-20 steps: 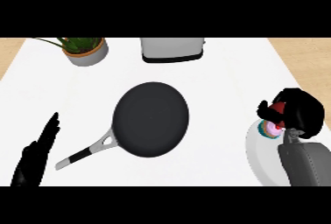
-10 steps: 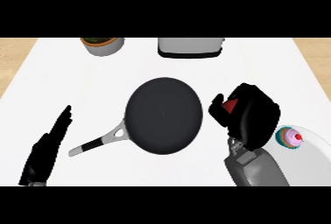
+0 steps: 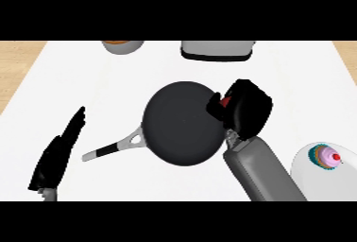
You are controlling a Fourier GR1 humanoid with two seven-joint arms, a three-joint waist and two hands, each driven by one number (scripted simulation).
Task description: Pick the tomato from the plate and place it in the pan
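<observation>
- The right robot hand (image 3: 244,111) is sitting right of the frame's centre, its grey forearm coming up from the lower edge, and its black fingers are curling round the tomato (image 3: 225,101).
- Only a small red patch of the tomato is showing between those fingers, at the hand's upper left side; the rest is being hidden by the hand.
- The tomato is lying at the right rim of the pan (image 3: 182,123), with the hand overlapping that rim; whether the tomato is touching the pan's surface cannot be told.
- The pan, dark and round, is occupying the middle of the frame, its handle (image 3: 115,148) pointing toward the lower left, metal near the pan and black along the grip.
- The plate (image 3: 322,178), white, is showing at the lower right corner, partly cut by the frame's edge, well apart from the pan.
- A cupcake (image 3: 326,155) with pink icing and a red top is sitting on the plate's upper part.
- The left robot hand (image 3: 59,150) is resting at the lower left of the frame, released, its fingers straight and pointing up, apart from the pan's handle.
- A toaster (image 3: 216,49), grey-white, is standing at the upper edge, right of the middle.
- A pot (image 3: 123,46) is peeking in at the upper edge, left of the toaster.
- The desk (image 3: 90,90) carrying all this is white, with wooden floor showing at both upper corners.
</observation>
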